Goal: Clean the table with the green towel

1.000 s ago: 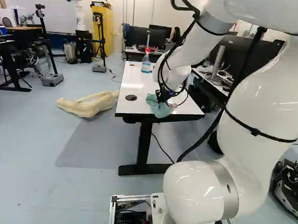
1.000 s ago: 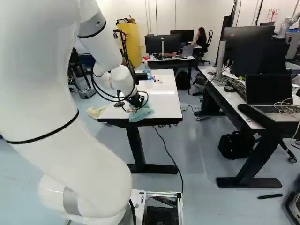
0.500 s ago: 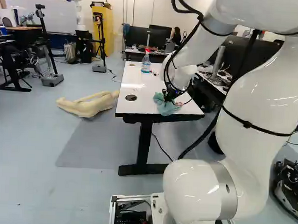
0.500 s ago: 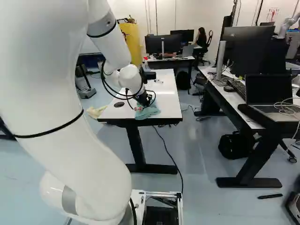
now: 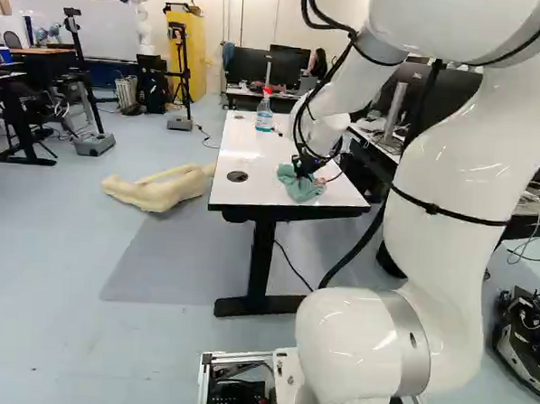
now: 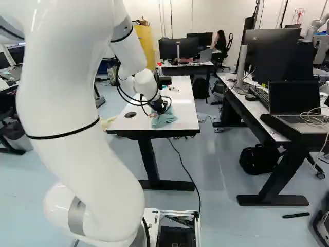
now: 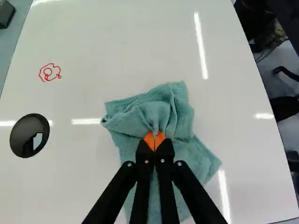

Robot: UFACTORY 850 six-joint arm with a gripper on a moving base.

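Grasping a bunched fold of the green towel (image 7: 149,112) in the tool (image 5: 302,170), over the white tabletop (image 7: 70,186), apart from a red scribble (image 7: 48,72).

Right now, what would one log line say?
gripper: pinching green towel | towel: on white table | red scribble: not wiped off | spray bottle: standing on table

Yellow cabinet (image 5: 202,45), pale wall (image 5: 239,10), bluish floor (image 5: 58,272)
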